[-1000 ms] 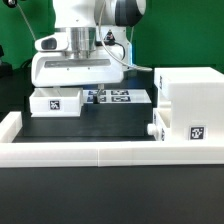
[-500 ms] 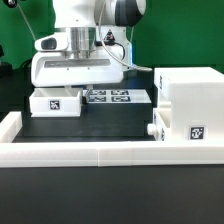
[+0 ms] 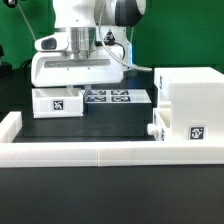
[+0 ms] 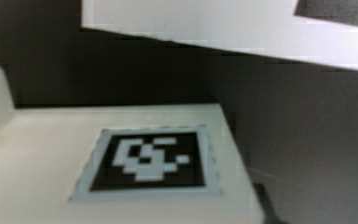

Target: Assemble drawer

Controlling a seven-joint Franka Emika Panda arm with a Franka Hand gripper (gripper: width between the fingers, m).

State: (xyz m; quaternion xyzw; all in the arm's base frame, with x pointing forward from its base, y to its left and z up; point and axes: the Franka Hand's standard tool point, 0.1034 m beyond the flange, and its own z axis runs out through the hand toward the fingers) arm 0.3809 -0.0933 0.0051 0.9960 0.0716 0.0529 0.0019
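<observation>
**Q:** Pincer (image 3: 78,85): how far open, and on what?

**A:** Nearly shut, on the drawer. In the exterior view the drawer's wall hides the fingertips. The wrist view shows no finger clearly, only a close white face carrying a code tag (image 4: 153,160). That closeness suggests the hand is low over the part. The drawer is gripped.

**Q:** Where is the drawer?

**A:** The drawer (image 3: 57,102) sits on the black table (image 3: 110,125) toward the exterior view's left, with its tag facing that camera. It is directly under the hand and just beside the marker board (image 3: 120,97).

**Q:** And the housing?

**A:** The housing (image 3: 190,105) is at the exterior view's right, well apart from the drawer and close to the front border rail (image 3: 100,155). Which face is open I cannot tell.

**Q:** Why this layout?

**A:** This is judgement. The arm hangs over the drawer because that part has to travel to the housing. The housing probably sits near the rail so it stays braced when the drawer is pushed in. Insertion is not yet done.
</observation>
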